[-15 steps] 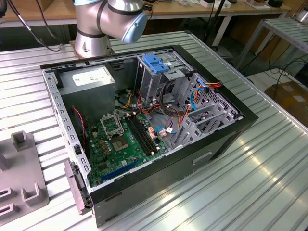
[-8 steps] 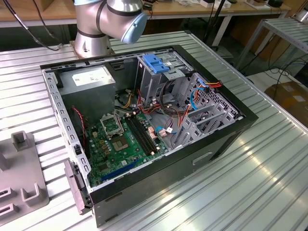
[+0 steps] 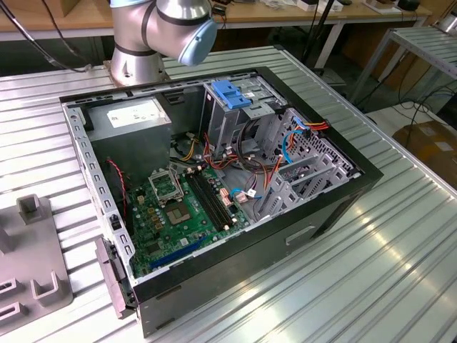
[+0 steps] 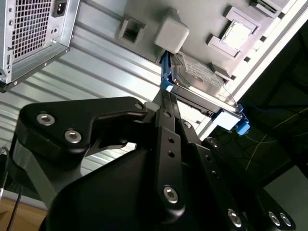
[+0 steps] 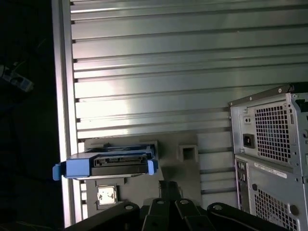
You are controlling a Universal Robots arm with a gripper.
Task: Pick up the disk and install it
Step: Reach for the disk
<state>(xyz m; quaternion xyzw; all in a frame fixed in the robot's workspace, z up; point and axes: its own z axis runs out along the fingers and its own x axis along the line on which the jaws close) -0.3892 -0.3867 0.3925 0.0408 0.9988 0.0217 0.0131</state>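
The job has only just begun. The disk (image 5: 108,163) is not in the computer box (image 3: 321,236) yet. In both wrist views it sits on a flat grey holder plate (image 5: 187,144) on the table (image 3: 371,271), outside the box. The gripper (image 5: 168,190) is well above the disk. It does not touch the disk, and it is pressed together.

The disk is a thin, flat, shiny metal block with a white sticker (image 4: 199,70) on top and smooth blue plastic rails on its sides. The gripper is black with round silver screws. The table is shiny metal with long grooves. In the exterior view the computer box lies open, showing a green board (image 3: 175,214), many coloured wires and a blue latch (image 3: 230,93).
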